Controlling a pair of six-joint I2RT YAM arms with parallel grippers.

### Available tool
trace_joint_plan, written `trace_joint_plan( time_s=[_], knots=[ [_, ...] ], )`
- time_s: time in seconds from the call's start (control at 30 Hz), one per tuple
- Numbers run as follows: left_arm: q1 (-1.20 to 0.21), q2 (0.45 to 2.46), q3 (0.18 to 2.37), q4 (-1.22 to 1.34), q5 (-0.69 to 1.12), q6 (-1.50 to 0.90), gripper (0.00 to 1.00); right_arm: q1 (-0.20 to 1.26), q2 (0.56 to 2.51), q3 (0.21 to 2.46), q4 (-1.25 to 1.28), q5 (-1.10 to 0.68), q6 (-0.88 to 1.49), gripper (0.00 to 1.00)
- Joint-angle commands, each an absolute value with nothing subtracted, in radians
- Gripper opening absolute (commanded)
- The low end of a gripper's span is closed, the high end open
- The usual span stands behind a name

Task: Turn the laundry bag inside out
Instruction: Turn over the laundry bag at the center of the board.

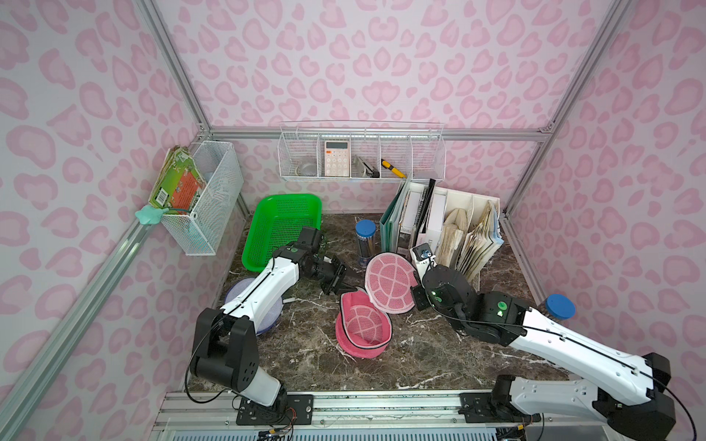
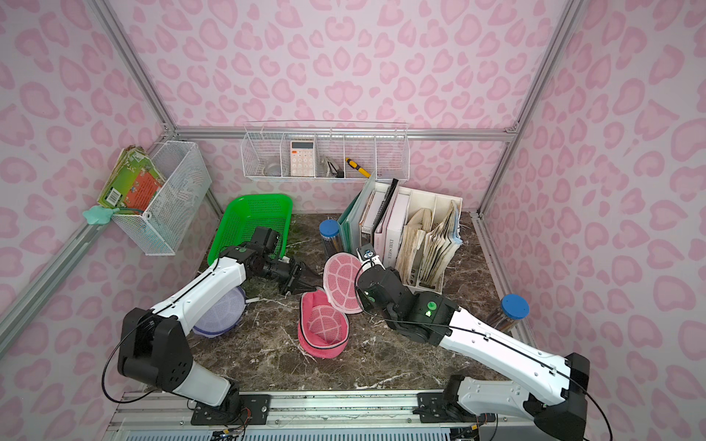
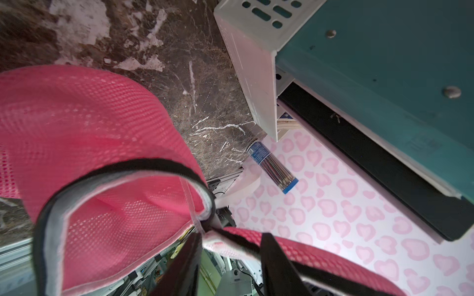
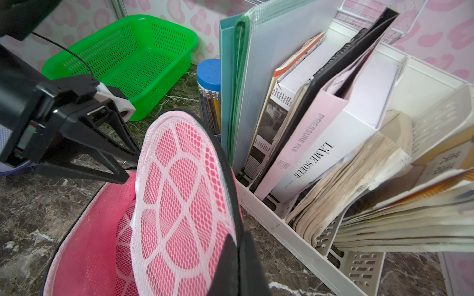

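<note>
The pink mesh laundry bag (image 1: 363, 324) lies unzipped on the marble table in both top views, its shell open upward. Its netted lid (image 1: 389, 282) stands tilted up behind it. My right gripper (image 4: 238, 237) is shut on the lid's black zipper rim and holds the lid (image 4: 177, 192) up. My left gripper (image 3: 232, 234) is at the bag's hinge end (image 1: 359, 292), jaws apart. The zipper rim (image 3: 230, 239) lies across the gap between its fingers. The bag's pink wall (image 3: 89, 123) fills the left of that wrist view.
Behind the left arm a green basket (image 1: 282, 225) sits near the back wall. A blue-capped pencil tube (image 1: 365, 240) and a white file organiser (image 1: 450, 229) stand just behind the lid. A lavender mesh bag (image 1: 267, 320) lies under the left arm. Another blue-capped tube (image 1: 559, 305) stands at the right.
</note>
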State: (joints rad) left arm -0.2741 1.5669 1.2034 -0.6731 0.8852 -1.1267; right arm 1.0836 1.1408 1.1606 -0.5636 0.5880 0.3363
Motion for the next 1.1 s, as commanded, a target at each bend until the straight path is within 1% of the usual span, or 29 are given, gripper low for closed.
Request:
trace_joint_plan(
  time_s=[0.0, 0.27, 0.37, 0.43, 0.47, 0.5, 0.57, 0.6, 0.73, 0.83, 0.9, 0.93, 1.0, 1.07],
  knots=[
    [-0.281, 1.583, 1.19, -0.653, 0.916, -1.149, 0.43, 1.085, 1.139, 1.16, -0.541, 0.607, 0.332, 0.0],
    [-0.302, 1.618, 1.179, -0.667, 0.912, -1.136, 0.43, 1.086, 1.144, 1.159, -0.534, 0.609, 0.328, 0.0],
    [-0.305, 1.64, 1.18, -0.663, 0.907, -1.133, 0.41, 1.09, 1.144, 1.157, -0.531, 0.608, 0.33, 0.0],
    [-0.305, 1.651, 1.177, -0.659, 0.902, -1.131, 0.34, 1.09, 1.141, 1.156, -0.534, 0.61, 0.329, 0.0],
    [-0.305, 1.655, 1.178, -0.656, 0.901, -1.132, 0.27, 1.092, 1.139, 1.153, -0.534, 0.612, 0.327, 0.0],
    [-0.305, 1.659, 1.179, -0.656, 0.9, -1.132, 0.18, 1.092, 1.137, 1.151, -0.535, 0.614, 0.325, 0.0],
    [-0.304, 1.668, 1.19, -0.655, 0.891, -1.135, 0.05, 1.095, 1.134, 1.147, -0.539, 0.622, 0.316, 0.0],
    [-0.304, 1.674, 1.199, -0.654, 0.885, -1.136, 0.0, 1.1, 1.135, 1.149, -0.542, 0.629, 0.305, 0.0],
    [-0.303, 1.715, 1.236, -0.645, 0.882, -1.137, 0.0, 1.155, 1.168, 1.192, -0.575, 0.699, 0.253, 0.0],
    [-0.302, 1.749, 1.26, -0.626, 0.883, -1.142, 0.0, 1.243, 1.217, 1.236, -0.591, 0.793, 0.203, 0.0],
    [-0.301, 1.772, 1.28, -0.601, 0.89, -1.15, 0.0, 1.308, 1.256, 1.27, -0.581, 0.821, 0.17, 0.0],
    [-0.301, 1.782, 1.289, -0.599, 0.888, -1.15, 0.0, 1.335, 1.274, 1.283, -0.568, 0.822, 0.157, 0.0],
    [-0.301, 1.796, 1.309, -0.589, 0.888, -1.15, 0.0, 1.382, 1.307, 1.303, -0.526, 0.79, 0.136, 0.05],
    [-0.301, 1.807, 1.327, -0.585, 0.891, -1.144, 0.0, 1.417, 1.336, 1.309, -0.45, 0.698, 0.133, 0.11]
  ],
)
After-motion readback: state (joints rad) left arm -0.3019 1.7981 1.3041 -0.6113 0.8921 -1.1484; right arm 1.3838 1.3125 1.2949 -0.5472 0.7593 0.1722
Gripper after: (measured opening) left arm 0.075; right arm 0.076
